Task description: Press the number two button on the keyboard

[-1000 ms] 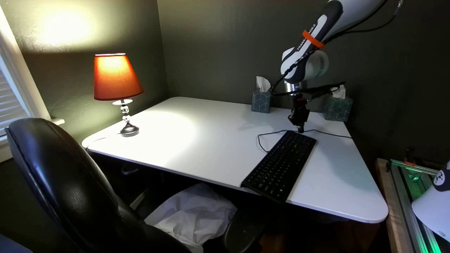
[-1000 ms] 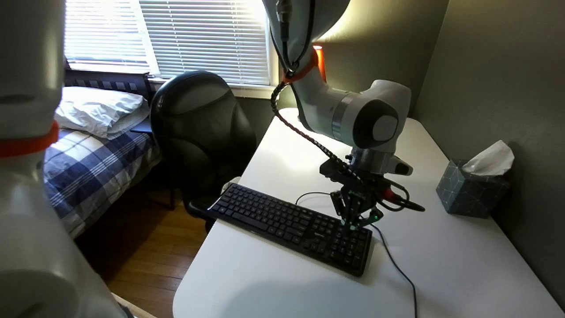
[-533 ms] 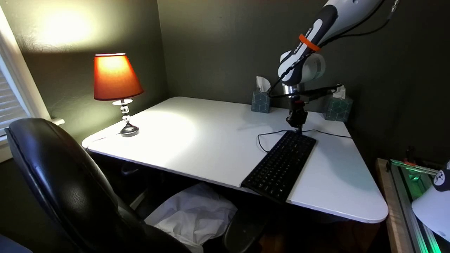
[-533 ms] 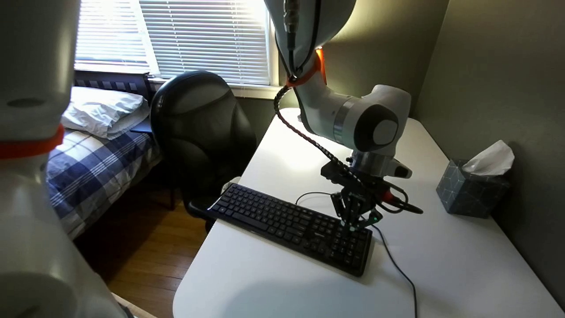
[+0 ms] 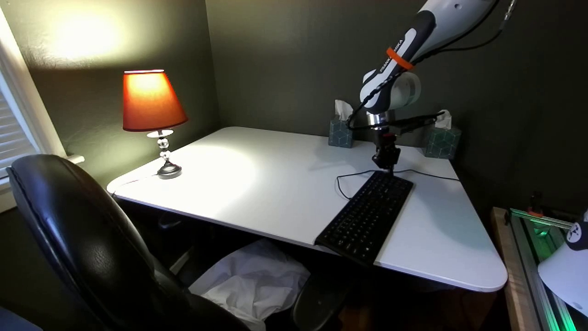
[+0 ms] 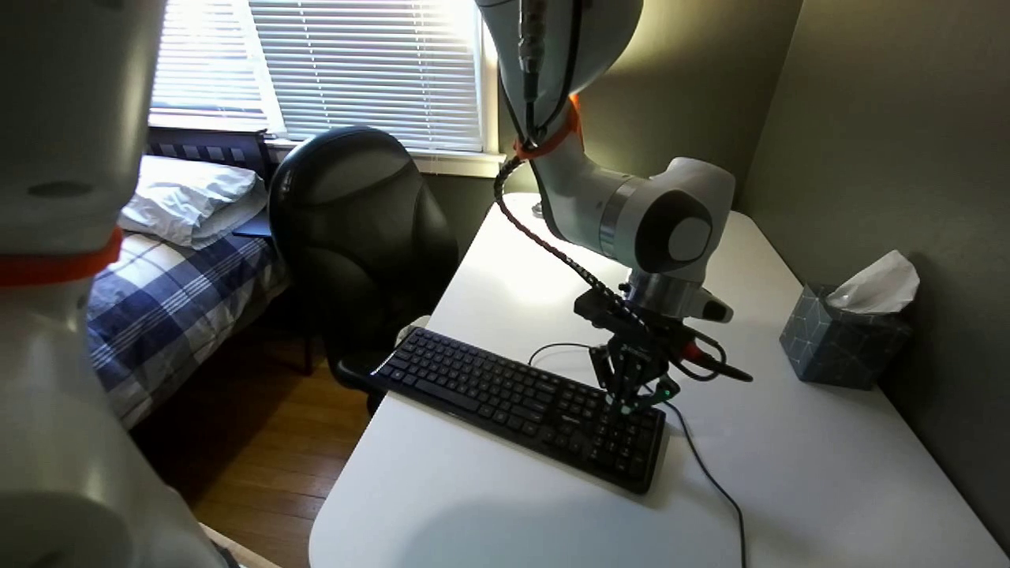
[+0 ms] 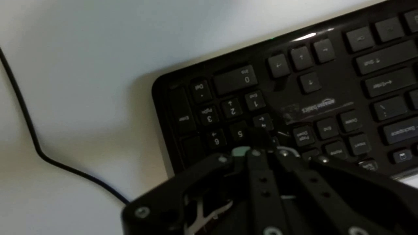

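Note:
The black keyboard (image 5: 367, 216) lies across the desk corner and shows in both exterior views (image 6: 481, 386). In the wrist view its number pad appears upside down, and the number two key (image 7: 232, 108) is in plain sight beside the 1, 3 and 5 keys. My gripper (image 7: 261, 137) points down over the number pad, its dark tips close together beside the 5 key (image 7: 240, 131) and 4 key (image 7: 263, 122). It holds nothing that I can see and hides the keys behind it. In an exterior view the gripper (image 6: 619, 412) is low over the pad; contact cannot be told.
The keyboard's thin cable (image 7: 36, 140) runs over the white desk (image 5: 275, 184). Tissue boxes stand behind the arm (image 5: 341, 133) and near the desk's far corner (image 5: 442, 141). A red lamp (image 5: 154, 101) and a black chair (image 5: 92, 239) stand to the side.
The arm has sunk slightly, and the gripper has shifted a little to the left in both exterior views. The keyboard has not moved.

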Robot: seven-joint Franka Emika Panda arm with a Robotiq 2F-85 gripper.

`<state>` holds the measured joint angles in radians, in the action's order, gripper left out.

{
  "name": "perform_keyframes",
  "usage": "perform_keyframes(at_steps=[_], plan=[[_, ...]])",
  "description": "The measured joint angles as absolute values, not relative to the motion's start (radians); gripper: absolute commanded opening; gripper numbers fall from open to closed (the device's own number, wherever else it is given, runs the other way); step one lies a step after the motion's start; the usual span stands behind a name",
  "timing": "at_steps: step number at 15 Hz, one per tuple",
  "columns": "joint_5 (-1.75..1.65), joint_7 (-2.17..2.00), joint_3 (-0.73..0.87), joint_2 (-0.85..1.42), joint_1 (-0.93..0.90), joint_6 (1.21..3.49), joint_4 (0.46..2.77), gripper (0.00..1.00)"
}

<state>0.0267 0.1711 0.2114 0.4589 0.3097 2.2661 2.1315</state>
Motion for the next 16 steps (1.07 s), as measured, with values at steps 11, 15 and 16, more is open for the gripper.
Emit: perform_keyframes(at_steps=[11,15,16], plan=[[0.029,0.171,0.209,0.493,0.314,2.238,2.089,0.0],[0.029,0.171,0.207,0.504,0.315,2.234,2.079,0.0],[0.029,0.171,0.206,0.507,0.316,2.234,2.076,0.0]])
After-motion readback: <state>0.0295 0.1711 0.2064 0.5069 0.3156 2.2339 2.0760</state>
